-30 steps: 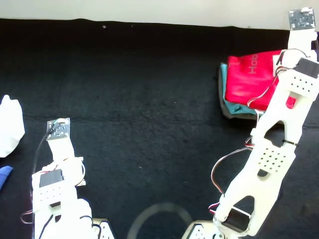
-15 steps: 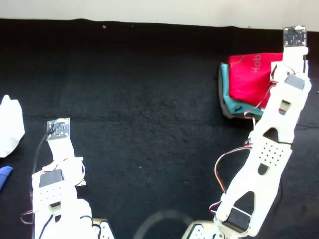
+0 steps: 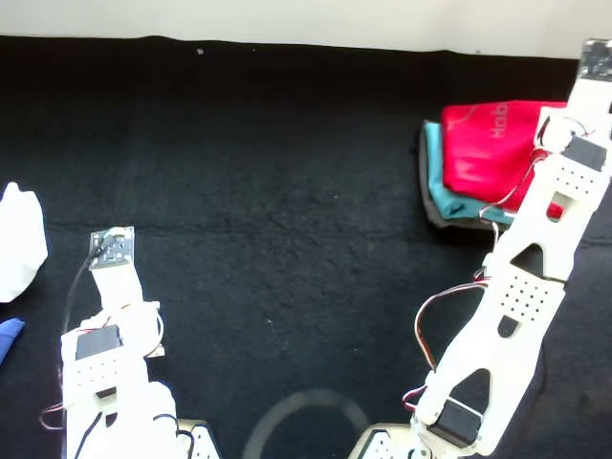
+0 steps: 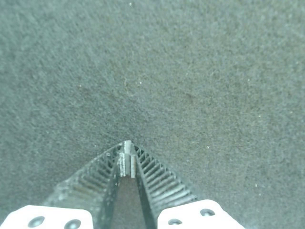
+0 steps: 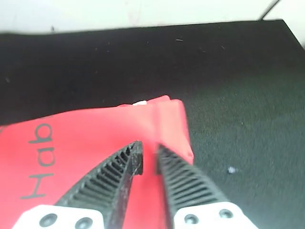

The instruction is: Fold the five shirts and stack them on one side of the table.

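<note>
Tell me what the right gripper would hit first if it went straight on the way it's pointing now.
Most likely the red folded shirt: the right gripper points at its fabric, near a corner. Depth is unclear, so a shallow path might instead skim past onto the black table cloth.

White arms [image 3: 521, 296], black ribbed right gripper [image 5: 148, 155]

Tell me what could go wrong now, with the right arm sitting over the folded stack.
1. The right gripper hangs narrowly open just over a corner of the red shirt. If it catches the fabric, it could undo the fold or drag the shirt off the teal shirt beneath.
2. The white shirt and a blue cloth lie at the table's far left edge, so a clumsy pick there might push them off.
</note>
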